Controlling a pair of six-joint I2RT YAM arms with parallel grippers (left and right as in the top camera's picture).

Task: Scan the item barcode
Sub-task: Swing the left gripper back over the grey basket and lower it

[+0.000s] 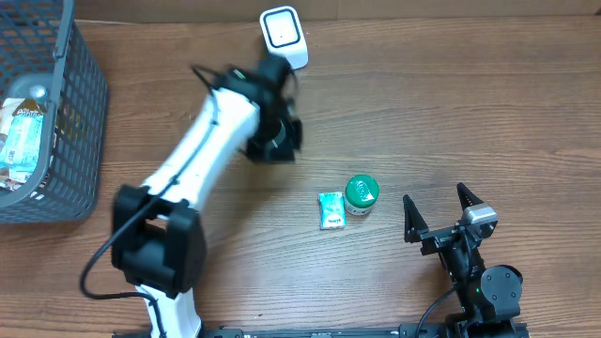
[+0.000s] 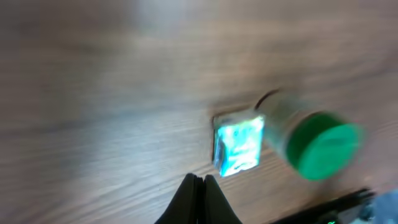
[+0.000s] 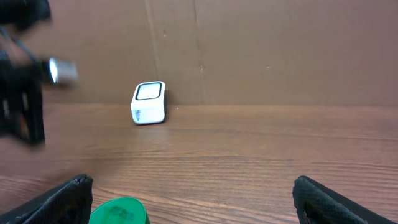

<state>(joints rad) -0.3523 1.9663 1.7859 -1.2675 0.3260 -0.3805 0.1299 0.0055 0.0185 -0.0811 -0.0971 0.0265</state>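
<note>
Two arms stand at a wooden worktop (image 1: 451, 94), and the white scanner (image 1: 283, 33) at its far edge is the reference for everything here. The left tool (image 1: 274, 141) hangs near the scanner, on the robot's side of it, at the end of a white arm reaching across the wood; from overhead it looks blurred. Its own wrist camera shows the two fingers (image 2: 186, 199) pressed together tip to tip with nothing between them (the picture is smeared, but the closed point is plain).

The things to be scanned lie well apart from the scanner, nearer the robot and a little to the scanner's right. They are a small teal packet (image 1: 331, 209) lying flat and, just beside it, a jar (image 1: 362, 194) with a green lid. Whether the two touch cannot be told.

The right tool (image 1: 435, 199) sits farther still from the scanner, beyond the jar and close to the robot's edge of the worktop. Its fingers are spread wide and hold nothing. Its wrist camera looks along the wood toward the scanner, with the green lid low in the picture. A dark mesh basket (image 1: 70, 122) stands far to the scanner's left, with packaged goods (image 1: 19, 131) inside.
</note>
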